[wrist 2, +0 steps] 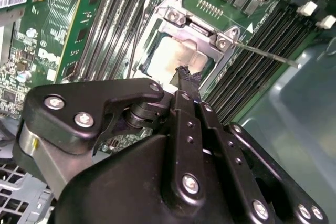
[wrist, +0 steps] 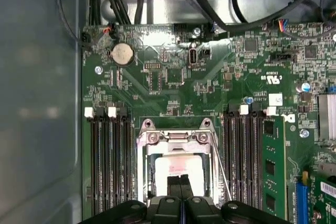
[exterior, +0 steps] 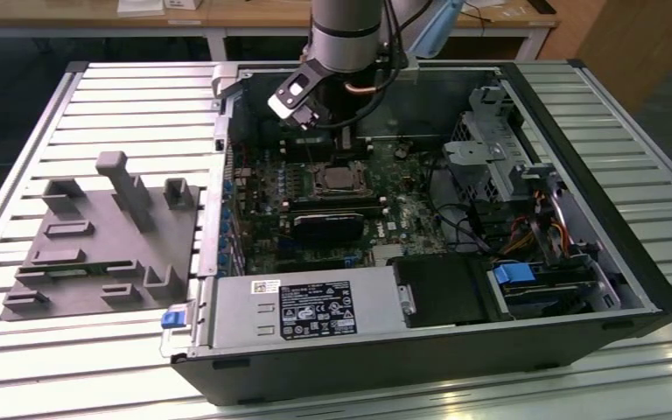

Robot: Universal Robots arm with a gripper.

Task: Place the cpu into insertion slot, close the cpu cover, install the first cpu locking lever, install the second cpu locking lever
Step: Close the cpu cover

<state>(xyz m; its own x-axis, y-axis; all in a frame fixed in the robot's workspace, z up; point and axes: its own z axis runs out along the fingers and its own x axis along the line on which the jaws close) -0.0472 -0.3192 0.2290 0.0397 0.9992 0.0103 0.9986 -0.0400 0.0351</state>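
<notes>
I've got the gripper (wrist: 180, 182) hanging right over the insertion slot (wrist: 140, 174), jaws pressed together w/ nothing between them. In both wrist views the 2 fingertips (wrist 2: 184, 74) sit close above the cpu (wrist: 167, 171), but I can't tell if they touch it. The cpu lies flat inside the slot, its silver top showing thru the window of the cpu cover (wrist: 177, 138), which is folded down over the slot. In the second wrist view 1 thin locking lever (wrist 2: 265, 54) juts out from a corner of the slot, raised off the green board (wrist: 157, 77). Black memory slots (wrist: 110, 161) run along 2 opposite sides of the slot. In the exterior view the slot sits approx mid-board inside the open pc case (exterior: 430, 359) and the arm (exterior: 348, 26) stands above it. A grey fixture block (exterior: 102, 236) lies on the desk (exterior: 137, 96), outside the case and well apart from the slot.
</notes>
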